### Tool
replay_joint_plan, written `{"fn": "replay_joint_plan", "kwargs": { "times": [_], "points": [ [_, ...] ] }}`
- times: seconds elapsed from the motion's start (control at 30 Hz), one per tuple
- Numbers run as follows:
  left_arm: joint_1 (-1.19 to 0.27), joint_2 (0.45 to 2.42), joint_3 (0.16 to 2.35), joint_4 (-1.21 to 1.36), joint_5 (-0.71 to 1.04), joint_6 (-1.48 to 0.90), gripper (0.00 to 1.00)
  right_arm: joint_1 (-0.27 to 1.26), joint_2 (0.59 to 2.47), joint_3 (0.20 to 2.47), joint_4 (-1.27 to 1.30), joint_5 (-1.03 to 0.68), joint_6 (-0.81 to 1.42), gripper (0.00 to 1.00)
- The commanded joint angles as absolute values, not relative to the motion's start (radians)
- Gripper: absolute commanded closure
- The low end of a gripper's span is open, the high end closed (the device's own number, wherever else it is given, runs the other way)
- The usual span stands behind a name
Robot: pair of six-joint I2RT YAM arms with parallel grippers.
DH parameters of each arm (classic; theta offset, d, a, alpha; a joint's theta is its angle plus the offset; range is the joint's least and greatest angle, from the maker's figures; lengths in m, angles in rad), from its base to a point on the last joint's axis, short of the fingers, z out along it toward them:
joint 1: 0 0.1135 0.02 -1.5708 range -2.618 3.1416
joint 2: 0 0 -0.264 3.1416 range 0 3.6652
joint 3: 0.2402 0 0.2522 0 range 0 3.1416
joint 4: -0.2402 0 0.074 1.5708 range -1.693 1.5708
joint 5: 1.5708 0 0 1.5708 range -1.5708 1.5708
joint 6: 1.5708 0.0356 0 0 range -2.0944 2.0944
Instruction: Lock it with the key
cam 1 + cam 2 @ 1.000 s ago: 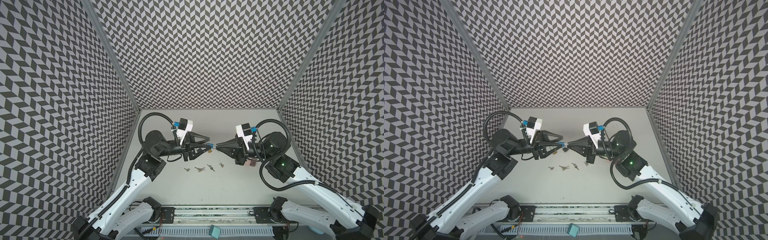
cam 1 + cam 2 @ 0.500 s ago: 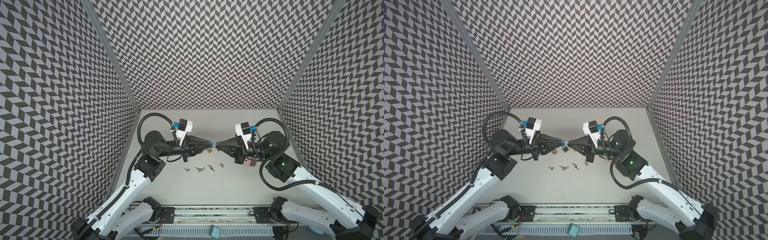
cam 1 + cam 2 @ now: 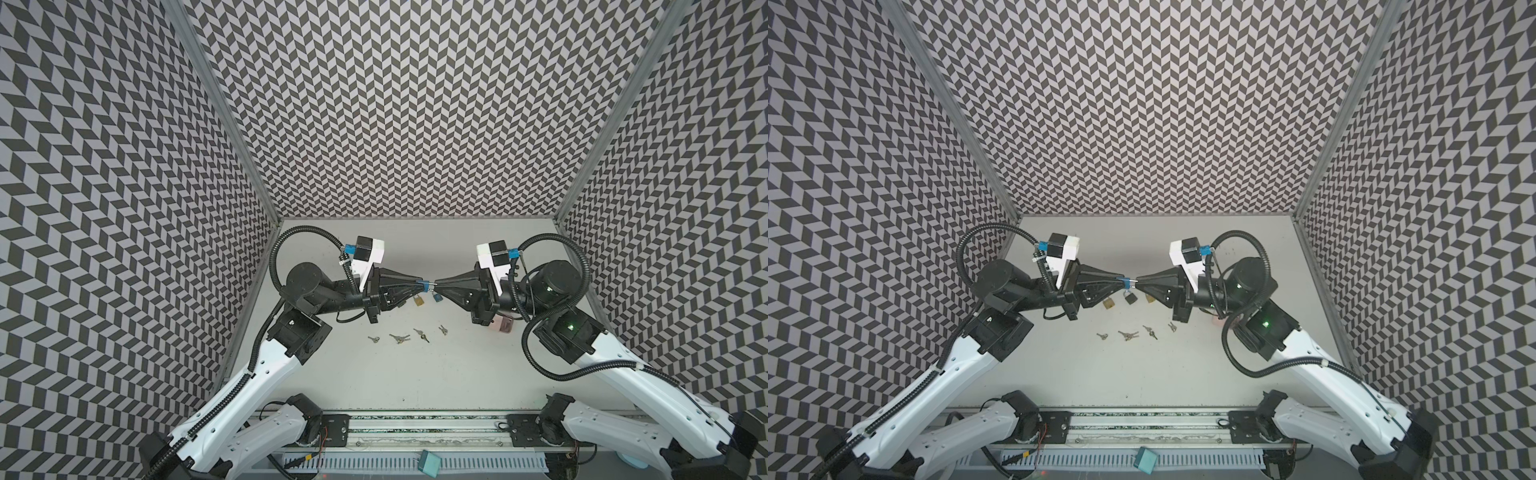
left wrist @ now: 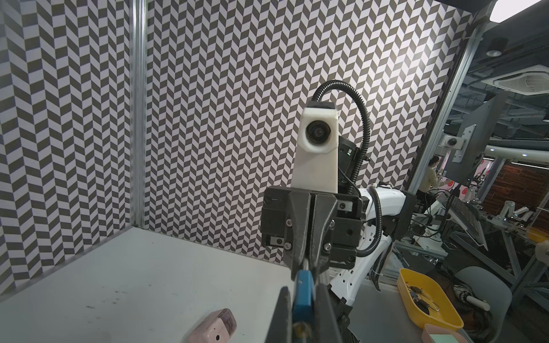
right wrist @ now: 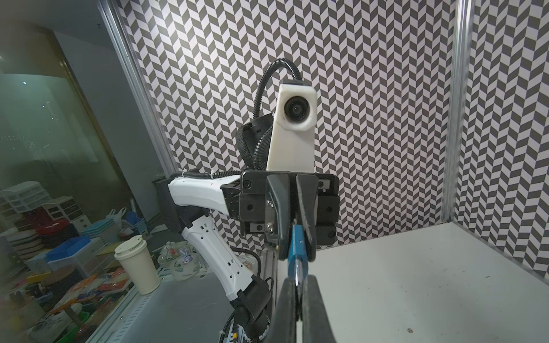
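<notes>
Black left gripper, jaws clamped on one blue padlock, holds it in the air above the table, midway between the two arms. The right gripper meets it tip to tip and is pinched tight on one silver stem that projects from the blue padlock. Whether this stem is a key or the shackle cannot be told.

Two white cameras are present, one on each wrist; the left one faces the right one.

On the table just below the grippers, a top view shows three loose locks: two brass padlocks and, between them, one dark padlock.

Nearer the front edge lie four key bunches in a loose row, each apart from the next. The keys in each bunch are too small to count.

One pink block with one round hole lies on the table beside the right wrist. One green light glows on the right arm. One teal block rests on the front rail.

Beyond the enclosure stand one yellow tray and one paper cup. The print on the plastic tub next to the cup is too small to read.
</notes>
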State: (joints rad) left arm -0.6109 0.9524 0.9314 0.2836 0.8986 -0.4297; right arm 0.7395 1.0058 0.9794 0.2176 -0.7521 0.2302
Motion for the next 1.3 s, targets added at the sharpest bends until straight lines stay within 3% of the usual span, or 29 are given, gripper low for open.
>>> {"fn": "replay_joint_plan", "kwargs": {
  "times": [0.0,0.53,1.0,1.27],
  "points": [
    [-0.65,0.967,0.934,0.226,0.888,-0.397,1.0,0.781,1.018,0.989,0.261,-0.746,0.223,1.0],
    [-0.55,0.912,0.947,0.206,0.916,-0.405,1.0,0.755,0.963,0.984,0.182,-0.72,0.21,1.0],
    [-0.668,0.989,0.904,0.321,0.927,-0.48,1.0,0.808,1.039,1.025,0.201,-0.744,0.136,1.0],
    [-0.63,0.952,0.893,0.296,0.894,-0.458,1.0,0.807,0.99,1.005,0.2,-0.71,0.171,1.0]
  ]
}}
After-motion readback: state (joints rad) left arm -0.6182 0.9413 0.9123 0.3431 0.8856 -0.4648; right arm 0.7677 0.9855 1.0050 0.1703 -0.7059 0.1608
